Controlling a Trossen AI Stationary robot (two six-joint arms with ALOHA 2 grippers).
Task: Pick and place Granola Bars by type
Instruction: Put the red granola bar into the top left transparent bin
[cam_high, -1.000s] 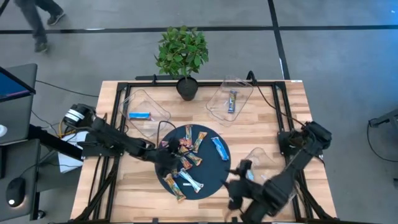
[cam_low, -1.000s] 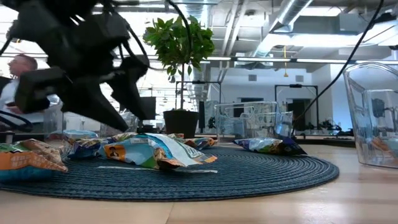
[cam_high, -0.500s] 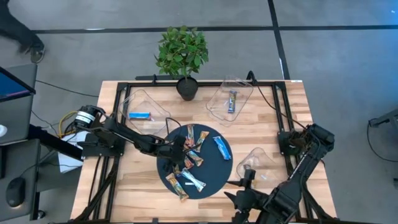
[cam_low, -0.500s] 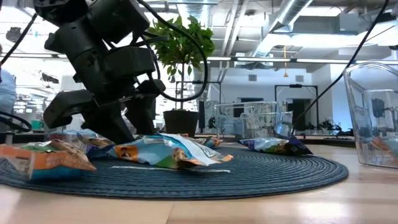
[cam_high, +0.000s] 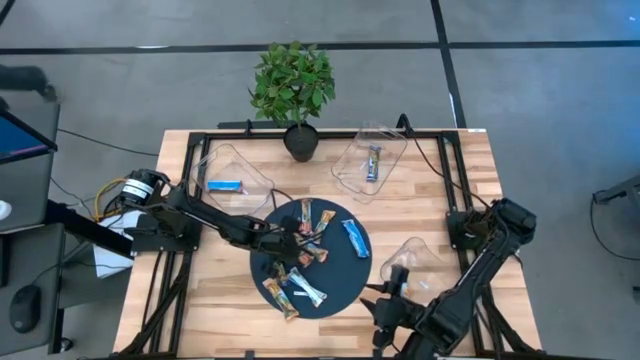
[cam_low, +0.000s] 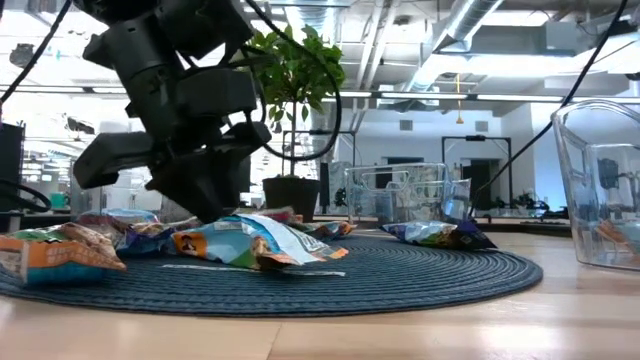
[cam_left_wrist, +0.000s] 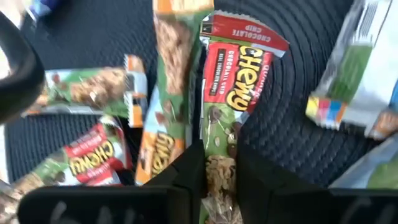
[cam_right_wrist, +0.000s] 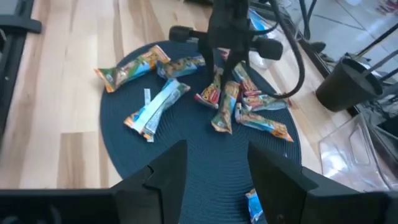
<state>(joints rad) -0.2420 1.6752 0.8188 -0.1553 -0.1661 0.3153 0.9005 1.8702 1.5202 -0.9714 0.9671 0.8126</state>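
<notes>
The right pincer (cam_high: 385, 312) hovers with fingers apart over the counter's (cam_high: 440, 190) near edge. On the round dark mat (cam_high: 345, 275), the left pincer (cam_high: 287, 232) is clamped on 1 red-green granola bar (cam_left_wrist: 231, 102) among the scattered bars.

A red-and-green Chewy granola bar (cam_left_wrist: 229, 99) is seen lying flat, one end pinched between the left jaws; further wrapped bars (cam_left_wrist: 81, 90) are scattered beside them.
</notes>
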